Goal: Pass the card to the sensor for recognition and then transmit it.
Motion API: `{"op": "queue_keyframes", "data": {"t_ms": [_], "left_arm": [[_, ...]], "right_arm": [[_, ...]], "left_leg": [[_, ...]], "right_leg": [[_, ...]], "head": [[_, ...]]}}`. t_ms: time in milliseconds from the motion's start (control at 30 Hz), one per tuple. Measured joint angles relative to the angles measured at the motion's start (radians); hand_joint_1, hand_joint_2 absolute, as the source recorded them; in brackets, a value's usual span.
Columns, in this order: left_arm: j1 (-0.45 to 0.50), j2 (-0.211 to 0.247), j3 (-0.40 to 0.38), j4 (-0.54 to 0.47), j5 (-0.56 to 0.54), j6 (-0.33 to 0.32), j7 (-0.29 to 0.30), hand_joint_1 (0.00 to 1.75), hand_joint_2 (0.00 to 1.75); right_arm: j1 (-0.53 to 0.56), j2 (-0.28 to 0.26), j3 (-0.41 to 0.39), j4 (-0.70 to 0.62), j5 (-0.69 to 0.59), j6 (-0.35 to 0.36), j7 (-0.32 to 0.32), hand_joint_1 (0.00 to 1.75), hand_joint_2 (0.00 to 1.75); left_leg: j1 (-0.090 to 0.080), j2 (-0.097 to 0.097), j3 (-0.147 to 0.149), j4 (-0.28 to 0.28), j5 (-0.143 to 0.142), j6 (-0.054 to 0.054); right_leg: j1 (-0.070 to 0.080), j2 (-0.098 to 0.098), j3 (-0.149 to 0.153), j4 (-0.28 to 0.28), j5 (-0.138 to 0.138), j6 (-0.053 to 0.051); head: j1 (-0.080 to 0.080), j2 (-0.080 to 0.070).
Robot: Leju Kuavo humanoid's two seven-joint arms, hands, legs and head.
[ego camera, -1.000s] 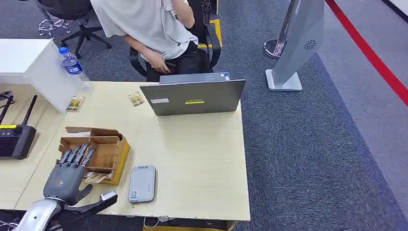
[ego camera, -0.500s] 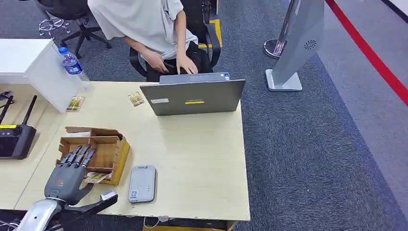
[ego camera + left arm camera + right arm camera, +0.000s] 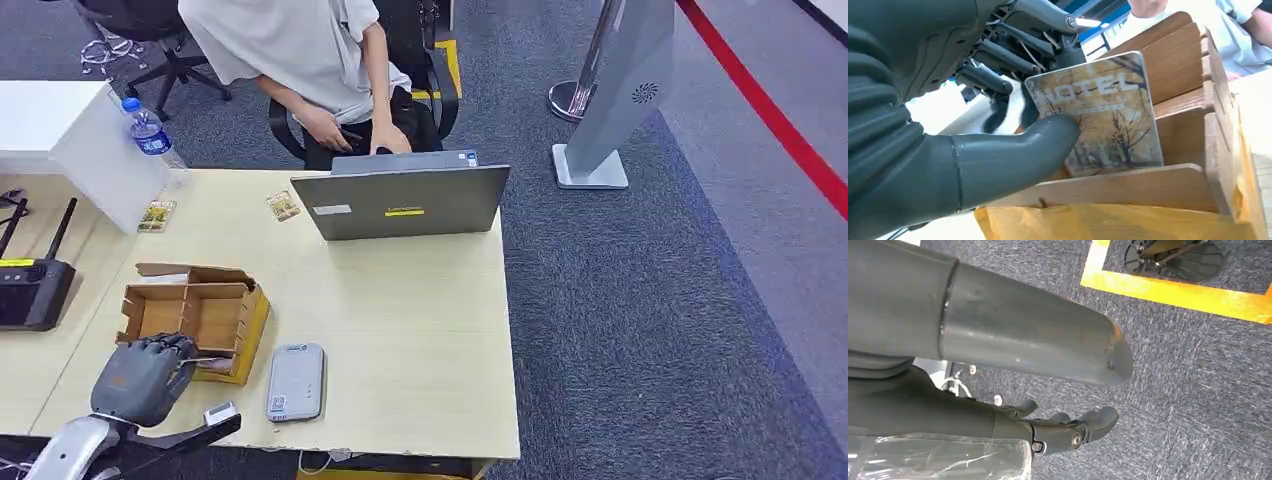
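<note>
My left hand (image 3: 140, 377) sits at the near end of the brown cardboard box (image 3: 196, 312) on the table's front left. It pinches a yellowish card (image 3: 206, 363) at the box's near compartment. In the left wrist view the card (image 3: 1108, 117) reads "HOTEL" with bare trees; the thumb (image 3: 1018, 152) presses on its face and the dark fingers (image 3: 993, 82) lie behind it. The grey card sensor (image 3: 296, 380) lies flat just right of the box. My right hand (image 3: 1068, 432) hangs over the carpet, holding nothing, its fingers loosely apart.
A grey laptop (image 3: 405, 201) stands at the table's far edge with a seated person (image 3: 300, 50) behind it. Two more cards (image 3: 157, 215) (image 3: 283, 205) lie on the far left. A water bottle (image 3: 150, 130) and a black device with antennas (image 3: 32, 290) stand further left.
My left hand's fingers, stretched over the box before, have curled and closed on the card, and the hand has barely moved. The person's arm has come down to the laptop.
</note>
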Motion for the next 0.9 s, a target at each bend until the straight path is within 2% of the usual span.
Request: {"op": "queue_keyframes", "data": {"t_ms": [300,433,567,667,900], "left_arm": [[0.006,0.008,0.0,0.0,0.018,0.008,0.0,1.75,1.75],[0.02,0.008,0.0,-0.04,0.018,0.009,0.0,1.75,1.75],[0.039,0.014,-0.002,-0.139,0.033,-0.013,0.0,1.75,1.75],[0.045,0.035,-0.018,-0.248,0.039,-0.033,0.004,1.75,1.75],[0.024,0.079,-0.041,-0.423,0.072,-0.05,0.007,1.75,1.75]], "right_arm": [[0.0,0.0,0.0,0.005,0.0,0.0,-0.002,0.0,0.0],[0.001,0.0,0.0,0.005,0.0,0.0,0.0,0.0,0.0],[0.001,0.0,-0.001,0.005,-0.001,0.001,0.006,0.0,0.0],[0.001,0.0,-0.001,0.005,-0.004,0.002,0.013,0.0,0.0],[0.001,0.0,-0.003,0.006,-0.006,-0.002,0.018,0.0,0.0]], "left_leg": [[0.0,0.0,0.0,0.0,0.0,0.0],[0.0,0.0,0.0,0.0,0.0,0.0],[0.0,0.0,0.0,0.0,0.0,0.0],[0.0,0.0,0.0,0.0,0.0,0.0],[0.0,0.0,0.0,0.0,0.001,0.0]], "right_leg": [[0.0,0.0,0.0,0.0,0.0,0.0],[0.0,0.0,0.0,0.0,0.0,0.0],[0.0,0.0,0.0,0.0,0.0,0.0],[0.0,0.0,0.0,0.0,0.0,0.0],[0.0,0.0,0.0,0.0,0.0,0.0]], "head": [[0.0,0.0],[0.0,0.0],[0.0,0.0],[0.0,0.0],[0.0,0.0]]}}
